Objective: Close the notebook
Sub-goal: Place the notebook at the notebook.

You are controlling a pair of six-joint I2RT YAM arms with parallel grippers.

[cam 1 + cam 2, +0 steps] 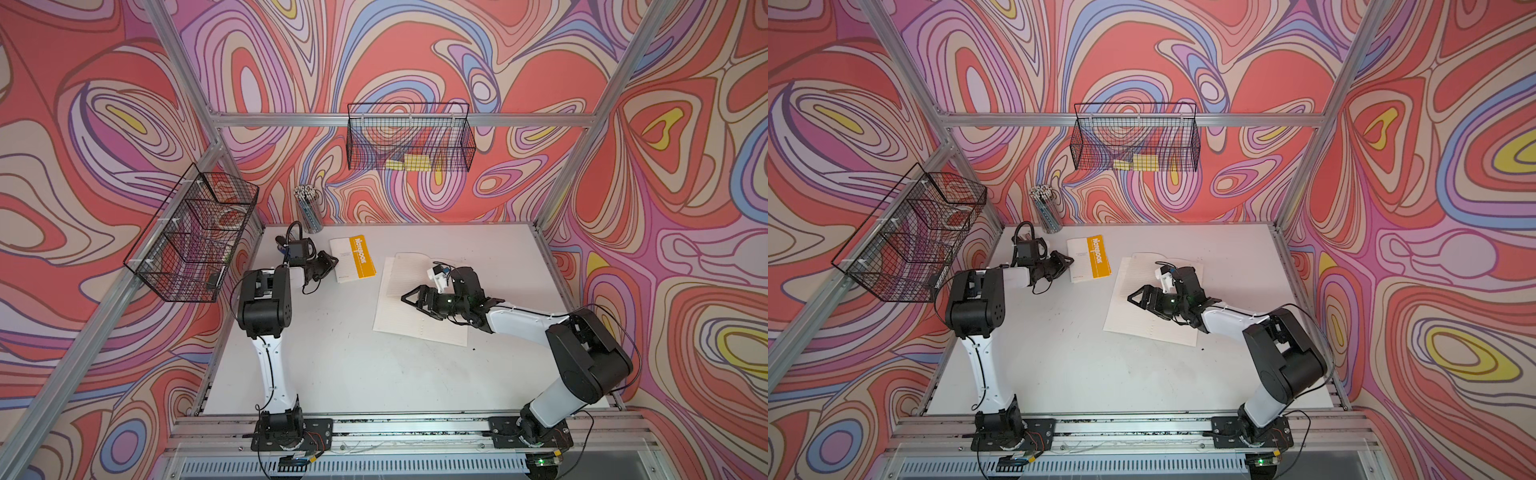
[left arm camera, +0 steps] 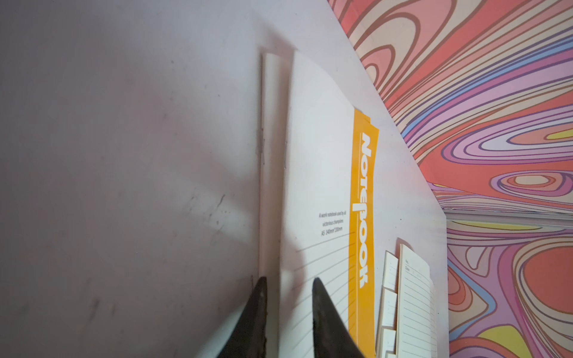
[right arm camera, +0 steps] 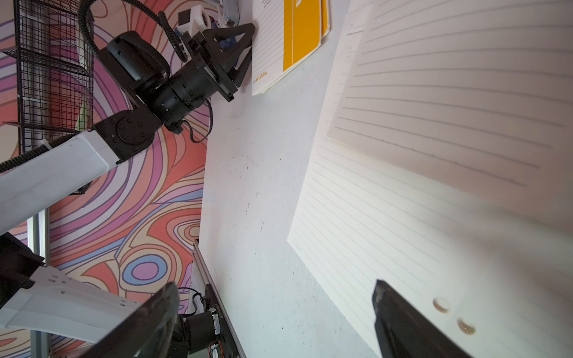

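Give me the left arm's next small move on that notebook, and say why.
Probably draw the left gripper straight back off the orange-banded notebook. Its jaws stand apart on either side of the front cover's free edge. The cover already lies over the pages but bows up, so backing clear should let it settle flat.

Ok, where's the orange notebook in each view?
In a top view: orange notebook at the back of the table, near the pencil cup.
In a top view: same spot.
Left wrist: fills mid-picture.
Right wrist: cropped at the picture's edge.
Landmark: left gripper at its edge.
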